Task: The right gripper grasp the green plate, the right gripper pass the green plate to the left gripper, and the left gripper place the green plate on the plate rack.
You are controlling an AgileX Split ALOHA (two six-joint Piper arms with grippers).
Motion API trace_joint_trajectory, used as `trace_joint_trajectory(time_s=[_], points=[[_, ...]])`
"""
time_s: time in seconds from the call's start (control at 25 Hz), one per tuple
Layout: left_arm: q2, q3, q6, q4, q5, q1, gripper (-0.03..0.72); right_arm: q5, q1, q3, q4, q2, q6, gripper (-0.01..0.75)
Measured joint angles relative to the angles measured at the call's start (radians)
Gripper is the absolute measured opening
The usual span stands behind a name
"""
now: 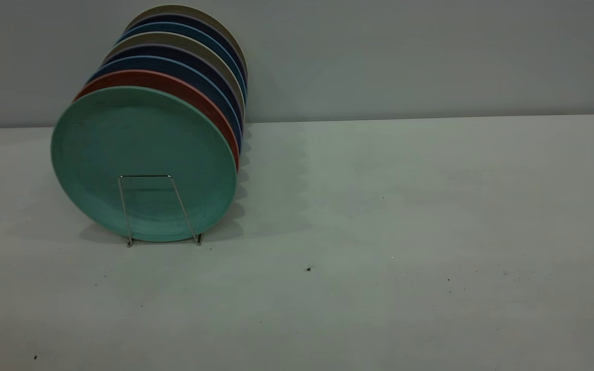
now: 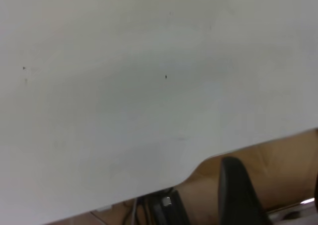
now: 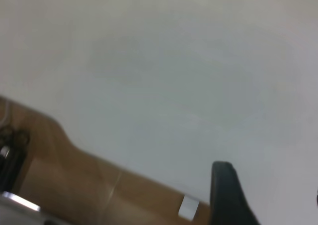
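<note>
green plate racked upright, grippers seemingly unseen

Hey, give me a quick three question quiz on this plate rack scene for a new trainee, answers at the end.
1. True or false: the green plate stands upright at the front of the plate rack.
2. Which colour is the plate directly behind it? A) red-orange B) yellow C) white
3. Fill in: in the exterior view, neither ____ is visible over the table.

Key: 1 true; 2 A; 3 gripper.
</note>
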Motion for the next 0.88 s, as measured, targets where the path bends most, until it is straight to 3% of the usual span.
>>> trace_joint_trajectory(time_s=[0.88], points=[[-0.208, 0.094, -0.136, 0.064, -0.024, 0.000, 0.402, -0.008, 0.000, 0.000, -0.073, -0.018, 0.130, 0.440]])
